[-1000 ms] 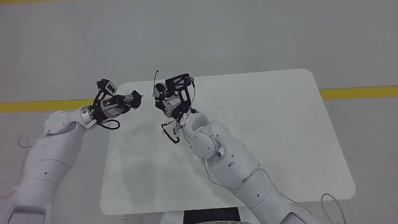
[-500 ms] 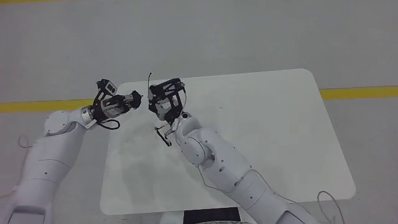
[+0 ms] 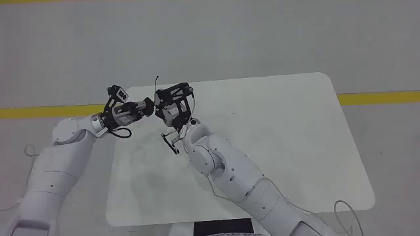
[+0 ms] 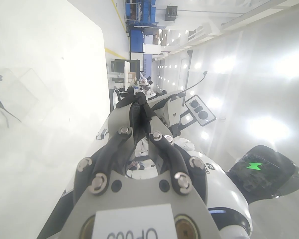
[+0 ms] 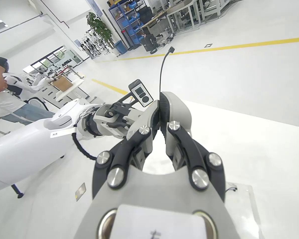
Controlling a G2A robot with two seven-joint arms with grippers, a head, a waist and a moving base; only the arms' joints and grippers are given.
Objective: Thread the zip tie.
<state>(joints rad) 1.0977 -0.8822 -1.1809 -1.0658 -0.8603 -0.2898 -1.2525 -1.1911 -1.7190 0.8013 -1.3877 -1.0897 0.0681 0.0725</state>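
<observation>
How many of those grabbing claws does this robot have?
2. The left gripper is above the table's far left corner, right beside the right gripper, which pinches an upright black zip tie. None seem hidden.

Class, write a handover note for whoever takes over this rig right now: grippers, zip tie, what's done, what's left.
Right gripper: shut on the thin black plastic zip tie, head end sticking up free.
Left gripper: shut, tip close beside the right one above the white table; whether it grips anything is unclear.
Done: tie lifted and held.
Left: feed the tail through the head; no loop visible.
</observation>
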